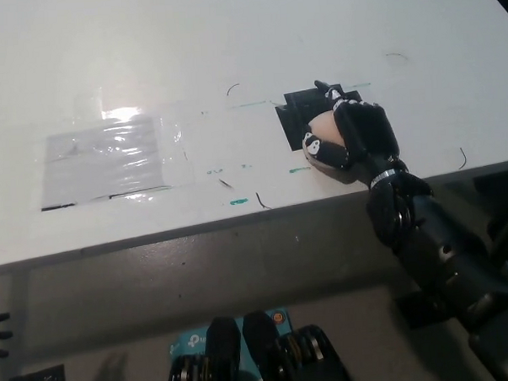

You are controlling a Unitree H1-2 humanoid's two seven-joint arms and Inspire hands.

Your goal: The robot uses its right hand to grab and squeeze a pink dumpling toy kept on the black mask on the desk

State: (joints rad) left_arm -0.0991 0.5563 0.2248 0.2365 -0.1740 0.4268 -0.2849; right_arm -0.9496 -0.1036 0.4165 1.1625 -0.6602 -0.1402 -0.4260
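The wide white desk top [231, 56] fills most of the head view, its near edge running across the lower half with a grey band below it. On it, well to the left of the black square mask [300, 121], lies a clear, shiny plastic sheet [109, 159] taped flat, catching a bright glare. Between that sheet and the mask the desk carries a few short green marks [238, 201] and thin dark pen strokes.

The black right arm [434, 250] comes up from the lower right, crossing the desk edge just below and to the right of the mask. Its black right hand [353, 140] sits over the near right corner of the mask, fingers [365, 122] curled and pressed around the pink rounded dumpling toy [326, 137]; the hand is wrapped on the toy, with a thumb-side tip pressed against the toy's left face. Only a pale pink patch of the toy shows between the fingers. The toy lies at the mask's lower right edge, partly over the white desk; whether it touches the mask or is lifted off it cannot be told. The far left part of the mask is uncovered.

At the far lower left edge, well away from the mask, a few thin tips show, too small to tell whether they belong to the left hand
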